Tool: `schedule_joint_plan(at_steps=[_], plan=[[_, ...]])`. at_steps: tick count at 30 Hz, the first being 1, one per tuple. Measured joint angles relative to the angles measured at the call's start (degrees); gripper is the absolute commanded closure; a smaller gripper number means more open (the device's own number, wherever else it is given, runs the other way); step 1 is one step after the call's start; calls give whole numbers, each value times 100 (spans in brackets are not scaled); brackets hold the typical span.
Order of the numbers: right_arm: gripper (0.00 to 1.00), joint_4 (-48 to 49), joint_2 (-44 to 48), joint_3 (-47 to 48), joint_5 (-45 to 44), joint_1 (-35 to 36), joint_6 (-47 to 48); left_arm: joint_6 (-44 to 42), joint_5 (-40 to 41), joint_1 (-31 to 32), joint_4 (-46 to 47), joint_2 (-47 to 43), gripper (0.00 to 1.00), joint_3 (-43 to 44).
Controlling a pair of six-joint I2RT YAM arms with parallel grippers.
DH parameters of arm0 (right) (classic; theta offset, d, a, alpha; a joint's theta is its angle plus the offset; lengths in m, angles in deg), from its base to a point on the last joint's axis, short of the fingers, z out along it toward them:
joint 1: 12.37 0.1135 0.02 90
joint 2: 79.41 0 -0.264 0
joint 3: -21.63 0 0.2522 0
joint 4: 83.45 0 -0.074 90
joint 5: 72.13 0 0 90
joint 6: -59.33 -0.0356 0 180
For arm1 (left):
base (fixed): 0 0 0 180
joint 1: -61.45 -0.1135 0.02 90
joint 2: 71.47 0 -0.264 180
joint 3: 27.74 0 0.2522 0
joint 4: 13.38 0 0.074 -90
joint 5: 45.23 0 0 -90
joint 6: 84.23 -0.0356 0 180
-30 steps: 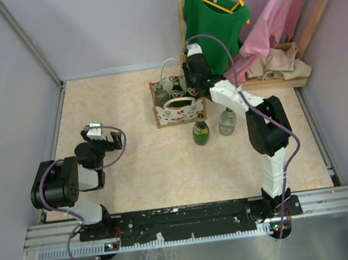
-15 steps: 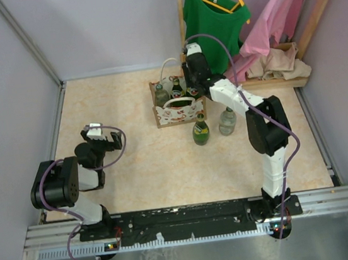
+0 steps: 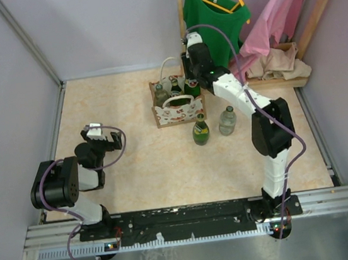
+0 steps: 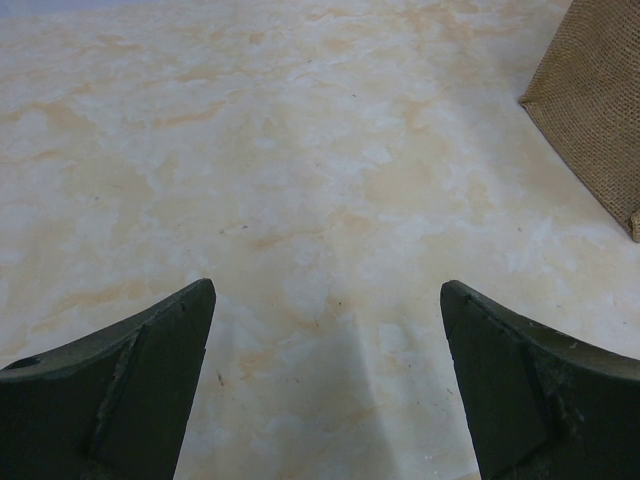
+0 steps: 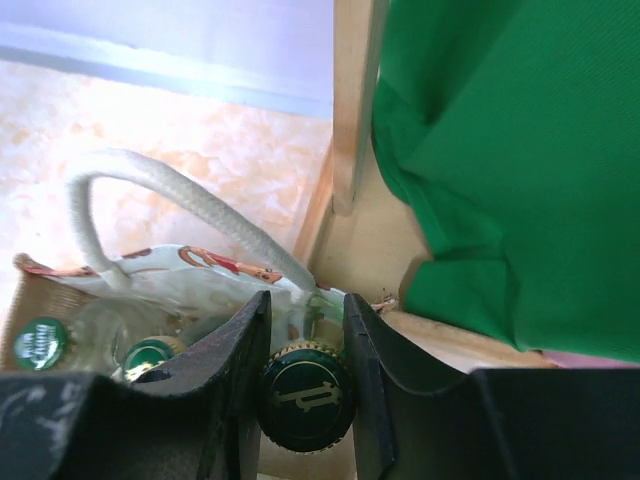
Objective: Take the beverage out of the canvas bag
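The canvas bag stands at the far middle of the table, with white handles and a white-and-red front panel. Bottles stand in it, two with green caps. My right gripper is over the bag's right end. In the right wrist view my right gripper is shut on the dark green cap of a beverage bottle, with the bag's handle just behind. My left gripper is open and empty at the left, low over the table. A corner of the bag shows in its view.
A green bottle and a clear bottle stand on the table in front of the bag. A wooden rack with a green shirt and a pink garment stands behind the bag, close to my right gripper.
My right gripper has moved up and a little toward the back right with the bottle cap between its fingers. The left arm has not moved.
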Motion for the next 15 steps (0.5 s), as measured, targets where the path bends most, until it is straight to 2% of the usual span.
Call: schedule_joint_plan(at_steps=[8,15], plan=[[100,17,850,-11,50,142,144,0,0,0,0,0,0,0],[100,133,2098,-142,-428,767,719,0,0,0,0,0,0,0]])
